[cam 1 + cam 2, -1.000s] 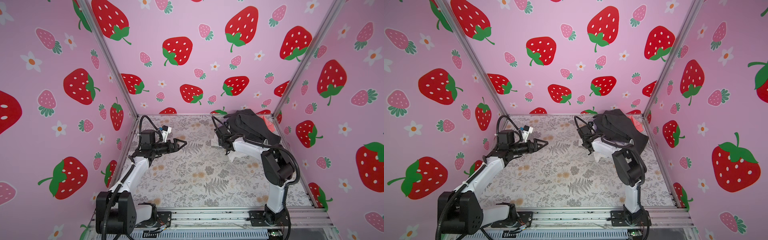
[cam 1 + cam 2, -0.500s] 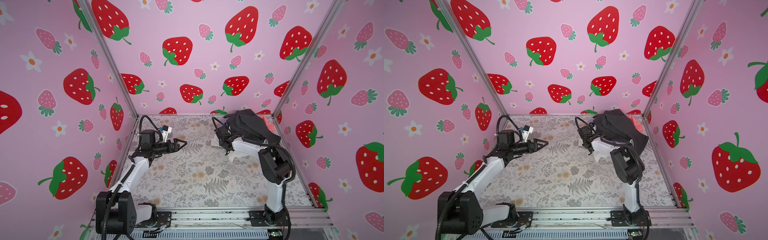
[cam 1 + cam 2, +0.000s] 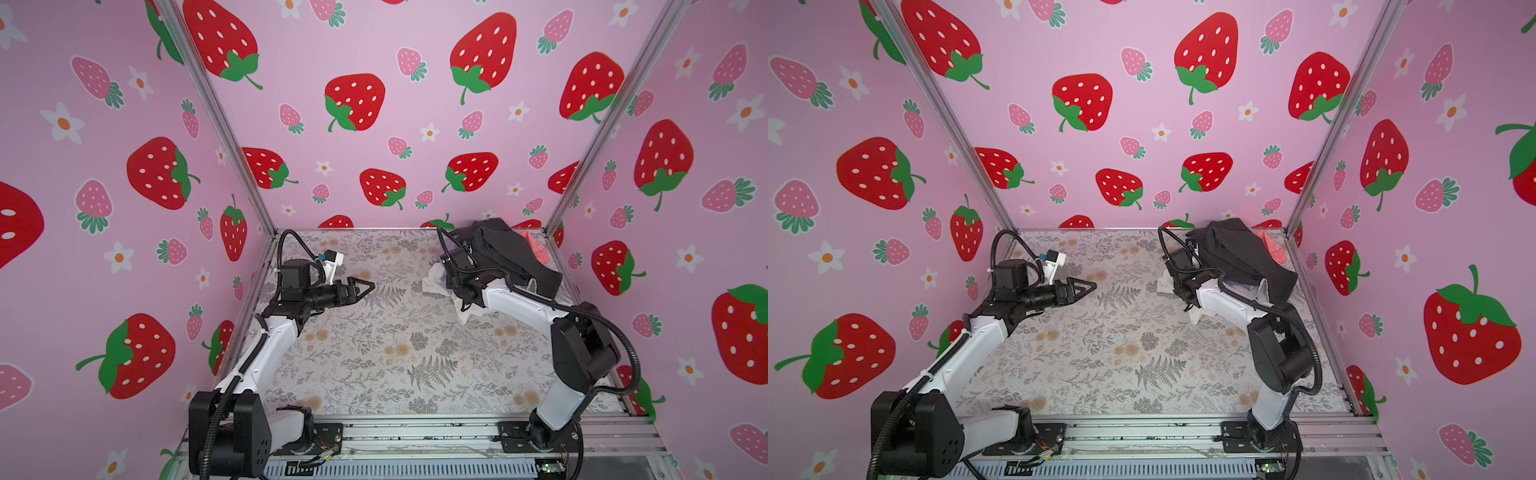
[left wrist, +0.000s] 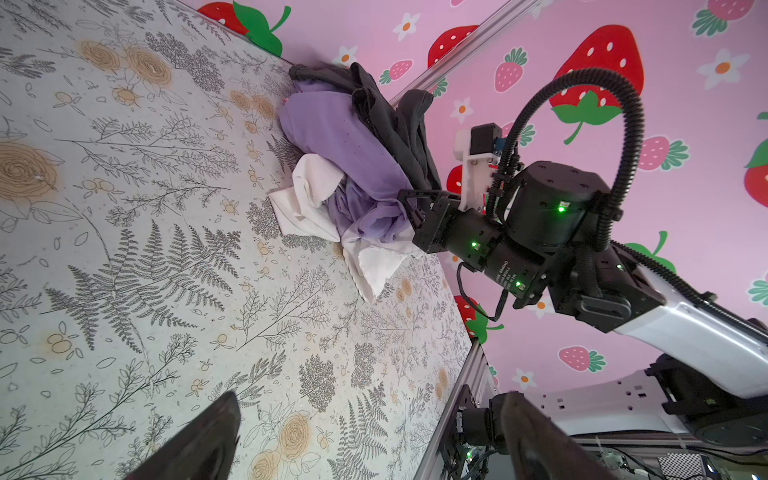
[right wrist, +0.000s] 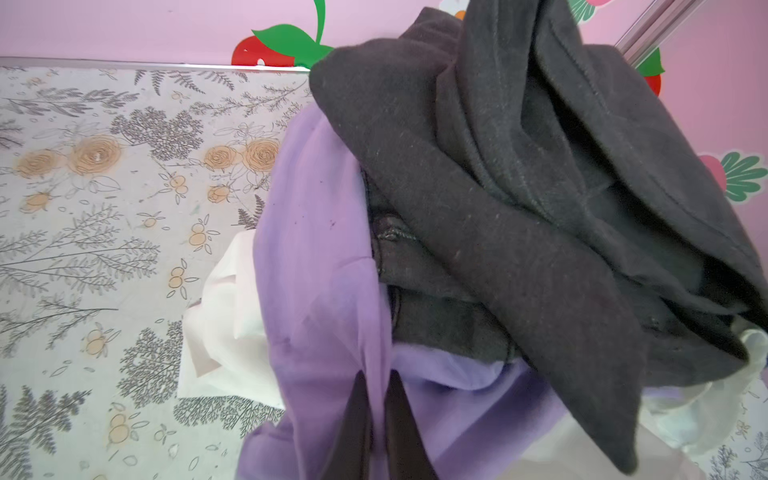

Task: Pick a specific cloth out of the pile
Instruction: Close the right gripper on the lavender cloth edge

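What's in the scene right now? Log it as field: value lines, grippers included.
pile: far right corner of the table
top layer: dark grey garment
target: lavender cloth, partly under that garment
white cloth: beside the lavender cloth
right gripper: shut on a fold of the lavender cloth
left gripper: open, empty, apart from the pile

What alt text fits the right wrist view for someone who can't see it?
The right end effector is shut on a fold of the lavender cloth. A dark grey garment lies heaped over that cloth, a white cloth pokes out beside it, and the floral table shows behind.
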`<state>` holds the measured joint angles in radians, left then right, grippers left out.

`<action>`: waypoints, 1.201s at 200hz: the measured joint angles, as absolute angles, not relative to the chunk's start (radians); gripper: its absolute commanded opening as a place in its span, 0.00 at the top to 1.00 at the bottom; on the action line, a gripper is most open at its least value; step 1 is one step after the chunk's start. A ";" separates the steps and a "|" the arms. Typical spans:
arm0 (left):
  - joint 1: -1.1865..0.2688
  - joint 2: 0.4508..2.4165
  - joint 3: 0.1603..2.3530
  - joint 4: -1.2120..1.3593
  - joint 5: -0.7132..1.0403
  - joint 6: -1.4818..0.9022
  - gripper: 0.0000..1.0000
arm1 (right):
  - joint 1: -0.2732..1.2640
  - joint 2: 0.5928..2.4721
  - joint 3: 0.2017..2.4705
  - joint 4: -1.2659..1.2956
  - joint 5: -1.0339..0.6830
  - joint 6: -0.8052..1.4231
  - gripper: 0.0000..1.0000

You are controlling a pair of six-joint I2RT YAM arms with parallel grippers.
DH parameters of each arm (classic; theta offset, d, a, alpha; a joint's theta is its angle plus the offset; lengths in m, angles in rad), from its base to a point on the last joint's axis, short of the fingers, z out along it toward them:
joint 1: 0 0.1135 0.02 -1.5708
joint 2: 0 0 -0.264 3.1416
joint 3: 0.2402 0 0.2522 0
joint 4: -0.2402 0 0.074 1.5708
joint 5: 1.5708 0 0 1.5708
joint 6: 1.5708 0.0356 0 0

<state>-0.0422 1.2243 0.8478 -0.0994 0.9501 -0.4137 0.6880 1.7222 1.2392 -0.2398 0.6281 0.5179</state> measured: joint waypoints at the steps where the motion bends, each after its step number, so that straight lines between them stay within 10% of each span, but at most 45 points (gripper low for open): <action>1: -0.043 1.224 0.848 -0.100 0.950 -0.414 0.01 | 0.688 1.721 1.239 -0.240 0.628 0.517 1.00; 240: -0.070 1.192 0.848 -0.113 0.931 -0.397 0.01 | 0.758 1.506 1.272 -0.269 0.830 0.315 1.00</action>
